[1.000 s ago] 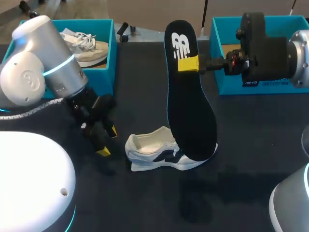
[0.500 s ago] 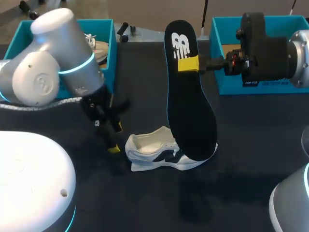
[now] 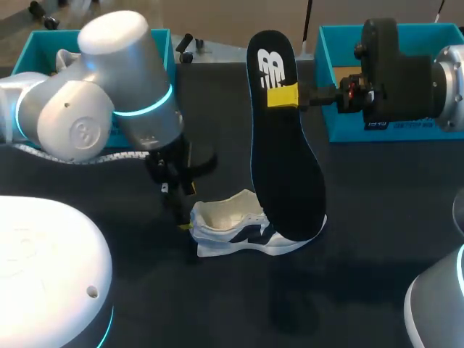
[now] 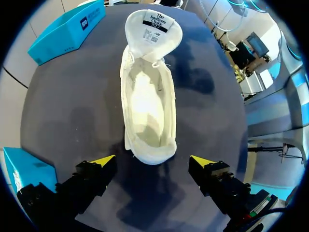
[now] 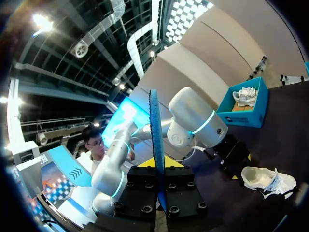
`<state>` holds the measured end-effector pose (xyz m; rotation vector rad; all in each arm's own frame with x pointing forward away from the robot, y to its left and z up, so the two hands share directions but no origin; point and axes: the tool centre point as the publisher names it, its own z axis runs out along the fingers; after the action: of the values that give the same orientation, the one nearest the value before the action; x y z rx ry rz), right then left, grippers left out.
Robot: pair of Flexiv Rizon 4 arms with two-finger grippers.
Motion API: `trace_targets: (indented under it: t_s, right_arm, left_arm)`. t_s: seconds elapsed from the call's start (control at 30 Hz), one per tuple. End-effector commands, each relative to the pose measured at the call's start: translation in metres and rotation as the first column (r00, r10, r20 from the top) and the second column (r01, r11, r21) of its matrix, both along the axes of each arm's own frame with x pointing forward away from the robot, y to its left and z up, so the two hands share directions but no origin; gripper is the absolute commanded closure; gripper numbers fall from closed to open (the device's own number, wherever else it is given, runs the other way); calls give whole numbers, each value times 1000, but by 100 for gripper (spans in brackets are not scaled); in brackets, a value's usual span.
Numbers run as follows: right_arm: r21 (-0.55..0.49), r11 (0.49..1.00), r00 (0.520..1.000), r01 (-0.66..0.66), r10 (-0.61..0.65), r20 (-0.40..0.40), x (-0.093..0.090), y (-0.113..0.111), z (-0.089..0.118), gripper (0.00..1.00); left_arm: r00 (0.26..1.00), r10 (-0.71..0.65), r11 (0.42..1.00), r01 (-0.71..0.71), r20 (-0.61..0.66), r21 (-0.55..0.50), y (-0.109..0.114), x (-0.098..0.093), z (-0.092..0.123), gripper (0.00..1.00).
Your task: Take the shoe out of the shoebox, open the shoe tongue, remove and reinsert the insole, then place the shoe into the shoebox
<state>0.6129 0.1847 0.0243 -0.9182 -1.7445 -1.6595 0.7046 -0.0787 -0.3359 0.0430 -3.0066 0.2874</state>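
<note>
Partly, the upright black foam insole [image 3: 286,159] hides the toe of the white-and-navy sneaker [image 3: 225,221]. Left gripper [image 4: 152,160] gapes wide around the heel without touching it; right gripper [image 3: 283,96] pinches the insole.

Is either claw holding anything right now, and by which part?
The right gripper pinches the black insole by its edge near the upper, logo end. The left gripper is open and holds nothing.
</note>
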Motion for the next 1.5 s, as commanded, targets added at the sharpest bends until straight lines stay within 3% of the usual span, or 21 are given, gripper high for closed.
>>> trace_targets:
  t_s: [0.03, 1.0, 1.5]
  right_arm:
    - [-2, 1000, 1000, 2, -2, -2, 1, 2, 0, 100]
    - [-2, 1000, 1000, 2, -2, -2, 1, 2, 0, 100]
    - [-2, 1000, 1000, 2, -2, -2, 1, 2, 0, 100]
  left_arm:
    - [1000, -2, 1000, 2, 13, 29, -7, -1, -3, 0]
    - [995, 56, 985, -69, 83, 157, -38, -8, -18, 0]
    - [991, 99, 982, -112, 90, 153, -34, -6, -23, 0]
